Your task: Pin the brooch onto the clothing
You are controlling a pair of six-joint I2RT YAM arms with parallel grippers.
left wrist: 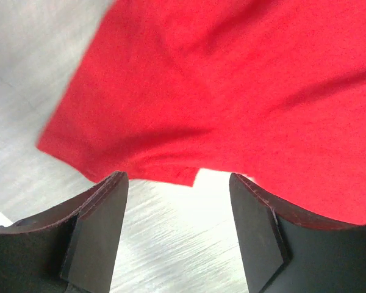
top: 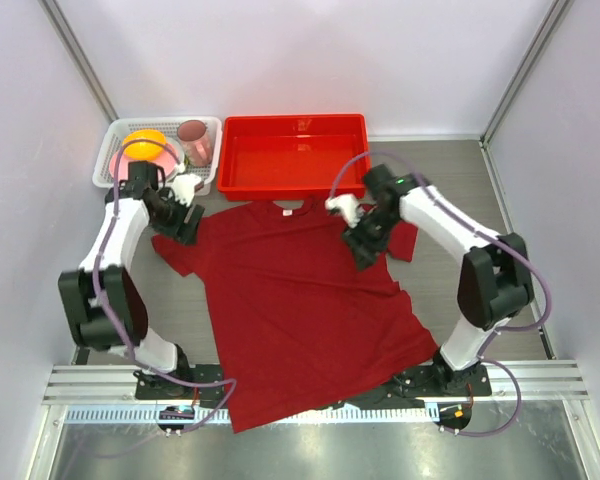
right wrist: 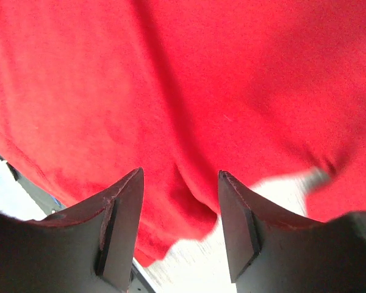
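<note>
Top view first: the dark red T-shirt [top: 300,310] lies spread flat on the grey surface [top: 450,170], collar at the far side, hem hanging toward the arm bases. A small white label [top: 288,212] shows inside the collar. Just beyond the collar sits the bright red tray [top: 230,165], and to its left a white basket [top: 108,160] holds an orange round thing [top: 145,140] and a pinkish cup [top: 193,140]. The left pincer [top: 185,225] is above the shirt's left sleeve. The right pincer [top: 363,250] is over the cloth beside the right sleeve, near the shoulder. From up here the gap between either pair of fingers is too small to read.

Over to the left wrist: the left pincer [left wrist: 177,180] is spread wide, dark fingers [left wrist: 97,226] well apart. The T-shirt [left wrist: 232,79] fills the upper frame, and its sleeve edge lies just past the tips. Bare surface [left wrist: 24,61] shows between the fingers, with no cloth pinched.

Now the right wrist: the right pincer [right wrist: 180,173] is spread too, though less widely. The T-shirt [right wrist: 171,73] covers nearly everything, and a rumpled fold runs down into the gap between the fingers [right wrist: 122,226]. Whether the pads touch that fold, I cannot tell. A pale, blurred patch of surface [right wrist: 274,189] shows at the right.
</note>
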